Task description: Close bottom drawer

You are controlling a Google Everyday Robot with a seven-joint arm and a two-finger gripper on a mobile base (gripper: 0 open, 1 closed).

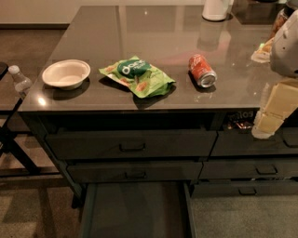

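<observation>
The bottom drawer (137,209) of the left three-drawer stack is pulled far out toward me. I see its empty dark interior and both side walls; its front and handle are cut off below the view. The two drawers above it (132,145) are shut. My gripper (266,122), cream-coloured under a white arm housing, hangs at the right edge in front of the right-column top drawer. It is above and to the right of the open drawer and touches nothing that I can see.
On the counter (163,32) lie a white bowl (65,73), a green chip bag (138,77), an orange soda can (202,70) on its side and a white container (216,9). A water bottle (19,82) and black frame legs (14,148) stand left.
</observation>
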